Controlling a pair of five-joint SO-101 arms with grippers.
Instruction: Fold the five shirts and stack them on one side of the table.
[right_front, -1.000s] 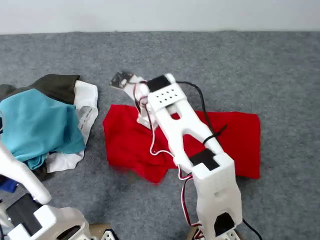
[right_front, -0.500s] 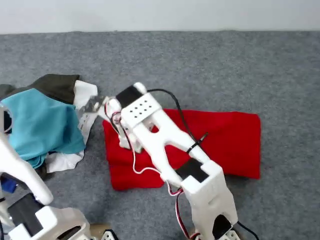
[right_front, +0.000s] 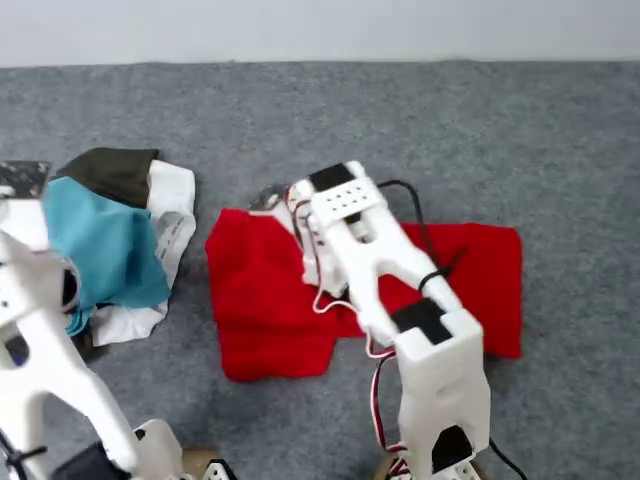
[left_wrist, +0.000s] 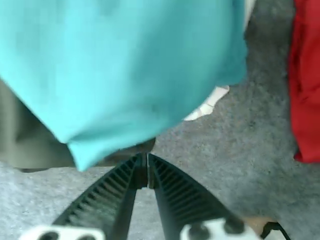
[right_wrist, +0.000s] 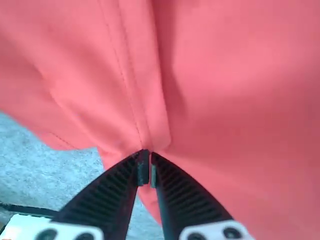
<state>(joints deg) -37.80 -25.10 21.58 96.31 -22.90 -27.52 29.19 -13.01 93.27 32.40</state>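
Note:
A red shirt (right_front: 270, 300) lies spread across the middle of the grey table; it also shows in the right wrist view (right_wrist: 225, 75) and the left wrist view (left_wrist: 307, 75). My right gripper (right_front: 268, 198) is at its near edge, left of the middle, and its tips (right_wrist: 145, 156) are shut on a seam fold of the red cloth. At the left is a pile: a teal shirt (right_front: 100, 245) on top, a dark olive shirt (right_front: 120, 172) and a white shirt (right_front: 172, 215) under it. My left gripper (left_wrist: 147, 162) hangs shut just off the hem of the teal shirt (left_wrist: 125, 65), with nothing seen between its fingers.
The left arm (right_front: 40, 330) stands tall along the table's left edge, over the pile. The right arm's body (right_front: 430, 350) and its cables cross the red shirt's middle. Bare grey table (right_front: 480, 130) lies behind and to the right.
The right arm swung left across the red shirt, then back to its near edge; the shirt's bunched near-left corner now lies flat. The left arm rose over the pile.

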